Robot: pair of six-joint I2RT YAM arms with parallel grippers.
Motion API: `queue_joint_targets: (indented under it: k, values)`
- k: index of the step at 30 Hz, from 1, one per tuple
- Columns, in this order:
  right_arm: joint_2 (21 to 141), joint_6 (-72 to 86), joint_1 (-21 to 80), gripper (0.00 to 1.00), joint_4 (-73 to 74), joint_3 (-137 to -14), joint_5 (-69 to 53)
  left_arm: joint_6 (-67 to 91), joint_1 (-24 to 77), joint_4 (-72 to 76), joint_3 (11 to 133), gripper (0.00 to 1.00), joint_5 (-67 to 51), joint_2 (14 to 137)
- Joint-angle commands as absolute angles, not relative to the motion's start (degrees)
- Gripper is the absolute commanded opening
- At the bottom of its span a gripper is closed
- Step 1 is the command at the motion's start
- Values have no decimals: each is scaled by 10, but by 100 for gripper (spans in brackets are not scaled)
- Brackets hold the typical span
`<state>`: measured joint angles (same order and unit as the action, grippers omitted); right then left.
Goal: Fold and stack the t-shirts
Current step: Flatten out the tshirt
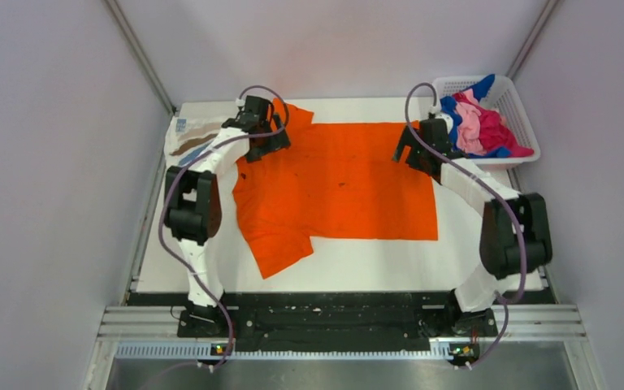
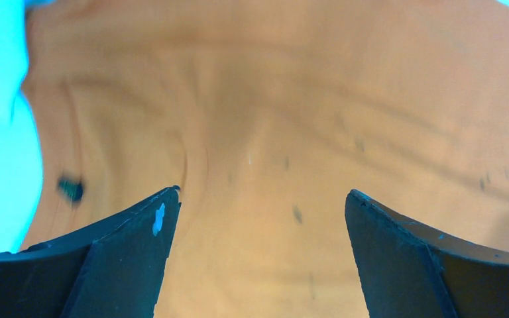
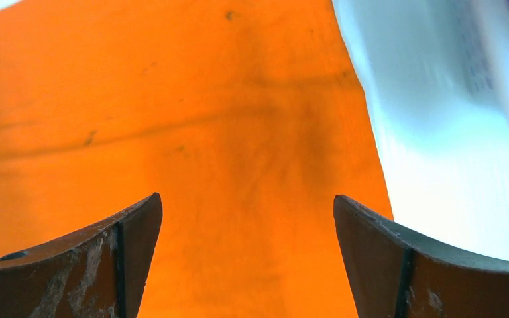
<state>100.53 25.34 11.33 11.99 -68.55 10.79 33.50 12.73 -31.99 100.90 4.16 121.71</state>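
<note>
From above, the orange shirt lies spread flat in the middle of the table, with one sleeve pointing to the near edge. The left gripper is over its far left part and the right gripper is over its far right corner. Just to the right of the right gripper stands the basket. In it lie a blue shirt, a pink shirt and a magenta shirt, heaped together. To the left of the left gripper, at the table's left edge, lies the white shirt with brown and blue streaks. A bare strip of table runs between the orange shirt and the near edge.

From the left wrist, the left gripper has its jaws wide apart and holds nothing. The orange shirt lies wrinkled below it, and its edge curves at the left against the table.

From the right wrist, the right gripper is also spread wide and holds nothing. The orange shirt lies smooth under it. Its straight edge runs just past the right finger, and then comes bare table. The basket is beyond, and small marks on its wall are too blurred to read.
</note>
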Motion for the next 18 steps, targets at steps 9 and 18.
queue_joint_targets:
  k: [9, 18]
  values:
    - [640, 387, 111, 99, 5, -355, 68, 433, 305, -410, 583, 97, 144, 835]
    - [607, 387, 109, 98, -13, -320, 40, 553, 387, -472, 397, 86, 126, 672]
